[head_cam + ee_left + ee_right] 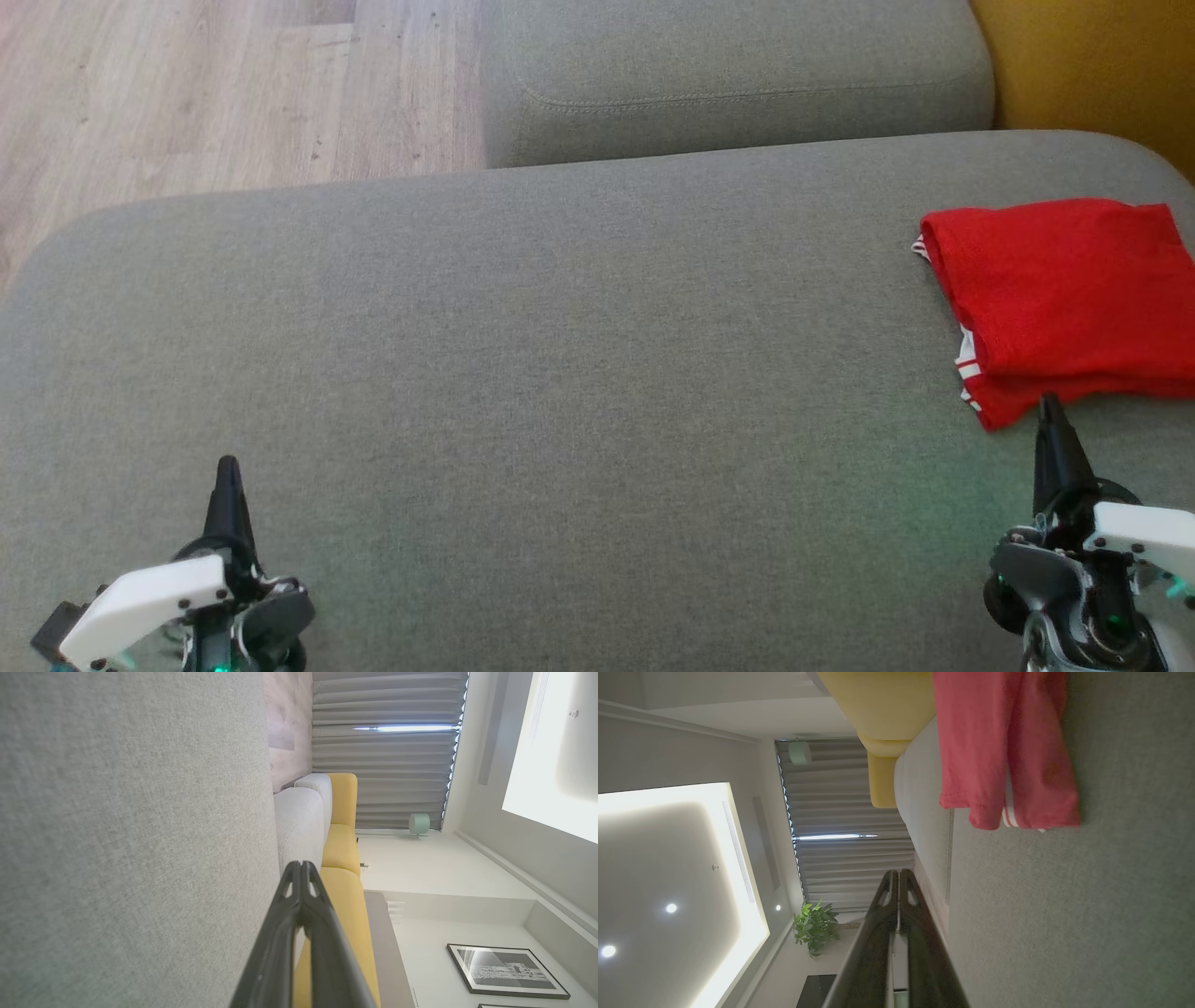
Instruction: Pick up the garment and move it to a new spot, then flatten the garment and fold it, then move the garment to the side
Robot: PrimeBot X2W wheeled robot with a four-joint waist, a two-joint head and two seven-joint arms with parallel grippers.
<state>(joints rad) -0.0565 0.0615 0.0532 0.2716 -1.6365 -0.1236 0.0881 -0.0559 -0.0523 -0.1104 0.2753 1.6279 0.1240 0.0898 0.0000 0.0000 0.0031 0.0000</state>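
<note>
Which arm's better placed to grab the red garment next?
Right. The right hand, shut, points at the garment with its tips close to its near edge; the left hand is far across the grey cushion.

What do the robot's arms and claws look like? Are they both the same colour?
Yes, they match. The left claw and the right claw each have two long, thin black fingers that narrow to a point, with small cut-out windows near the tips. Behind each sits a dark grey wrist under a smooth white cover, with tiny green lights glowing.
</note>
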